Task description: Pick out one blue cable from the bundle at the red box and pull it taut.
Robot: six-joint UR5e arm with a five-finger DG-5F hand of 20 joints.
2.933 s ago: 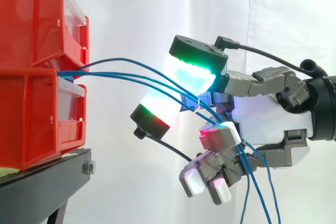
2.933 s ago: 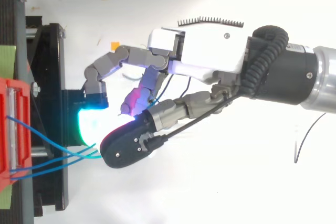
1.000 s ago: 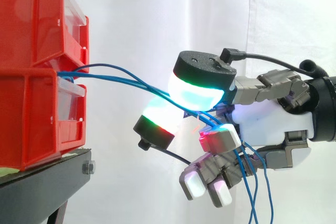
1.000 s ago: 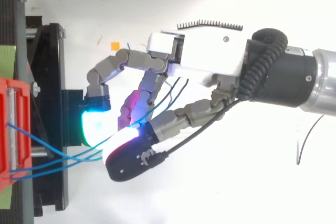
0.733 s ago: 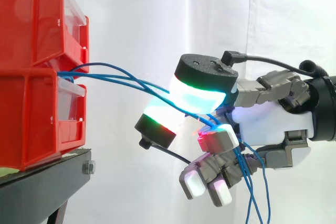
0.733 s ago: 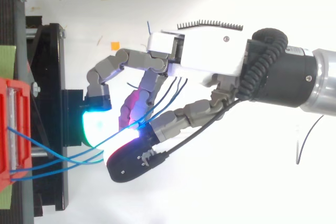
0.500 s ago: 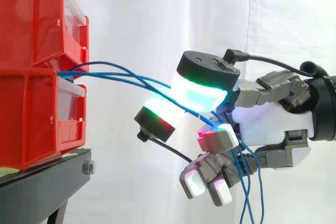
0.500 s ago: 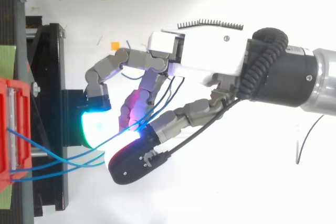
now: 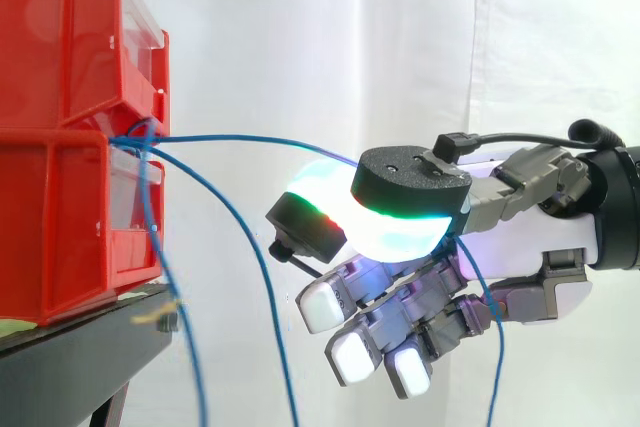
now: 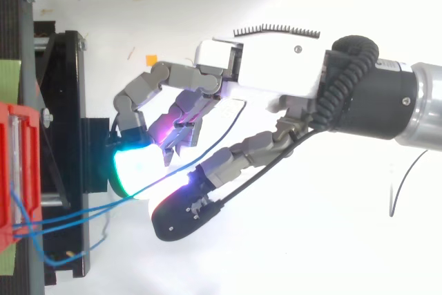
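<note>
The robot hand (image 9: pixel 520 237) hangs to the right of the red box (image 9: pixel 60 197), its two large glowing pads (image 9: pixel 395 232) closed together with one blue cable (image 9: pixel 250 139) pinched between them. The other fingers curl loosely underneath and hold nothing. The cable leaves the bundle (image 9: pixel 140 137) at the seam between the upper and lower bins and runs almost level to the pinch with only a shallow bow. Its free tail drops out behind the pads, down past the palm. In the top view the same strand (image 10: pixel 83 208) crosses from the box into the gap between the pads. Two loose strands (image 9: pixel 262 287) from the same bundle hang slack in front of the black stand (image 9: pixel 80 357), well apart from the fingers.

The cable looks thin, light and limp — it will follow wherever the pinch goes, with no stiffness of its own. Its smooth jacket is likely to creep through soft pads under pull, so the grip probably needs to be firm and square across the strand. The present hold, partway along and clear of the loose strands, seems sound. Since little slack shows, only a short, gentle draw away from the box should be needed — a hard tug risks slipping or straining the anchored end.
</note>
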